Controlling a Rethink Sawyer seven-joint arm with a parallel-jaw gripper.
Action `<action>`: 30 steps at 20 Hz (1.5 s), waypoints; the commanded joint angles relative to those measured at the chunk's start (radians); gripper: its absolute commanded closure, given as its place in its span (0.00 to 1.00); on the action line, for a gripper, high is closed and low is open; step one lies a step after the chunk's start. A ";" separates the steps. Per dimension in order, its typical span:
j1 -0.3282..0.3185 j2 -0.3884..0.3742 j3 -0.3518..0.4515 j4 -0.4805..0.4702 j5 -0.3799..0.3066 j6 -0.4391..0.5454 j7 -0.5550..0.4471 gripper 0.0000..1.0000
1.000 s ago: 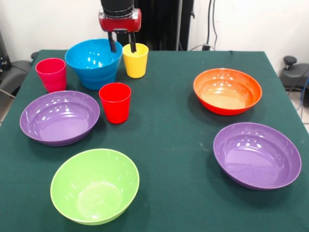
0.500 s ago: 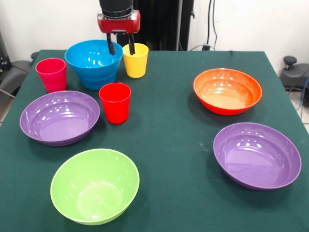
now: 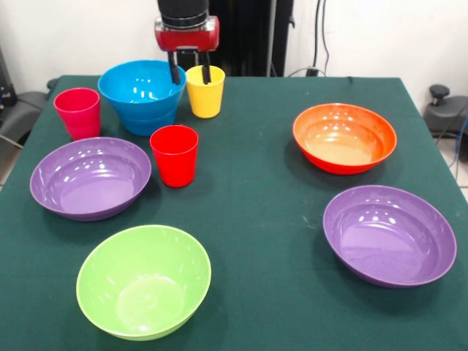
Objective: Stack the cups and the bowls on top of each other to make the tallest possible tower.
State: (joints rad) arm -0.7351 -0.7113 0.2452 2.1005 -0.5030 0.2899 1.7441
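Currently, gripper: the red-and-black gripper (image 3: 190, 75) hangs above the counter's far left part, two dark fingers (image 3: 174, 71) fully parted, holding nothing.
Key relation: one finger sits at or inside the rim of the glossy yellow plastic cup (image 3: 205, 91), the other just inside the right rim of the stacked blue bowls (image 3: 142, 93). So the cup's left wall and the blue bowls' right rim lie between the fingers, I judge, with the cup upright directly below.
Blue bowls: two glossy blue plastic bowls nested, near the far left corner; the top one is empty.
Other cups: a pink-magenta plastic tumbler (image 3: 77, 112) stands by the left edge; a red plastic tumbler (image 3: 175, 154) stands just in front of the blue bowls. Both upright, and as far as shows, empty.
Purple bowls: one wide purple plastic bowl (image 3: 90, 178) at the left edge, another (image 3: 390, 235) toward the near right corner; both empty.
Orange bowl: wide orange plastic bowl (image 3: 344, 137) on the right side, empty.
Green bowl: lime green plastic bowl (image 3: 143, 281) at the near edge, empty.
Tower: only the blue pair is stacked.
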 commanded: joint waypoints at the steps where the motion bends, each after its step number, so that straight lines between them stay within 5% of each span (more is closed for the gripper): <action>1: 0.114 -0.007 0.043 -0.002 0.011 -0.062 0.126 0.00; 14: 0.229 -0.018 -0.008 -0.031 0.076 -0.060 0.180 0.00; 30: 0.204 -0.005 0.006 -0.033 0.096 -0.039 0.134 0.00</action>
State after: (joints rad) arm -0.5397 -0.7461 0.2364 2.1008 -0.4427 0.2899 1.7441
